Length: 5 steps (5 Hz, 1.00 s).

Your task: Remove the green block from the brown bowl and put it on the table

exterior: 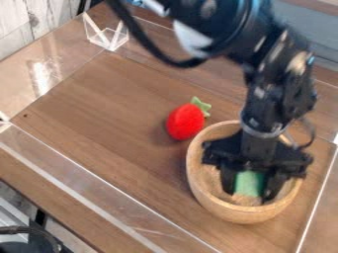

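The brown bowl (203,186) sits on the table (106,109) at the lower right. Inside it lies the green block (247,183), partly covered by the black gripper (252,180). The gripper points straight down into the bowl, with one finger on each side of the block and close to it. The fingers hold the block. The block is being lifted off the bowl's bottom.
A red strawberry-like toy (185,121) with a green top lies just left of the bowl's rim. Clear plastic walls (79,203) run along the table's edges, and a clear stand (103,36) is at the back left. The black arm reaches in from the top.
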### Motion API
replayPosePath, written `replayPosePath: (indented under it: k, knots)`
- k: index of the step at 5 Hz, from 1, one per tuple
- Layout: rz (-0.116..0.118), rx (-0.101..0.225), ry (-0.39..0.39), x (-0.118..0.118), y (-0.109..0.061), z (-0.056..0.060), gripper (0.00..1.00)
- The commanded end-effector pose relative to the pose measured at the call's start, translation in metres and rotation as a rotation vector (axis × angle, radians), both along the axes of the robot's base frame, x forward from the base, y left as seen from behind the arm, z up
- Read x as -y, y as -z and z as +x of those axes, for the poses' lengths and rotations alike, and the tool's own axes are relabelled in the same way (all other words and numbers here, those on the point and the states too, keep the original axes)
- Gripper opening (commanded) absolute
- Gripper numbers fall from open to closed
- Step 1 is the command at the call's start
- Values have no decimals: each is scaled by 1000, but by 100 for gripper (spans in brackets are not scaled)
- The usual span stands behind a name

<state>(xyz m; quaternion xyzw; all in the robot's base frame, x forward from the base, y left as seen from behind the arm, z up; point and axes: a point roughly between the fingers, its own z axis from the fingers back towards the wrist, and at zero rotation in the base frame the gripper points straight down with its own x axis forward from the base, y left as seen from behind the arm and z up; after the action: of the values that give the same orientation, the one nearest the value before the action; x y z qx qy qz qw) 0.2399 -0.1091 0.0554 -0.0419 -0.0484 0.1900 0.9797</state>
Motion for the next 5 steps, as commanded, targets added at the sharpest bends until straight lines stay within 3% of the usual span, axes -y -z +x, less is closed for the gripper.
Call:
replayPosePath:
  k: [1, 3, 5]
  knots:
    - [-30, 68, 19, 1, -35, 17, 0]
    - [-65, 61, 58, 2, -36, 27, 0]
    - [-78, 44, 66, 11, -30, 20, 0]
